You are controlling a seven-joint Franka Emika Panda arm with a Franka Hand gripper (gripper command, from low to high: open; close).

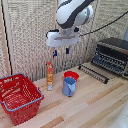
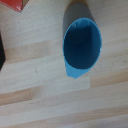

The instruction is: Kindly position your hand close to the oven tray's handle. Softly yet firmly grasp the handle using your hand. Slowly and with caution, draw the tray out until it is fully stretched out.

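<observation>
Exterior view, gripper (image 1: pixel 60 51) well apart from oven tray (image 1: pixel 93 73)

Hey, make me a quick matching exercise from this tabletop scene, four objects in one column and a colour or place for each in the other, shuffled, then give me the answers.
Things:
1. basket
2. cup
3. toaster oven
4. gripper

Descriptions:
A. blue, open top, standing on the wooden table
B. black and silver, at the exterior view's right
C. red, at the exterior view's left
D. white with dark fingers, held in the air above the cup

Pairs: 1-C, 2-A, 3-B, 4-D
</observation>
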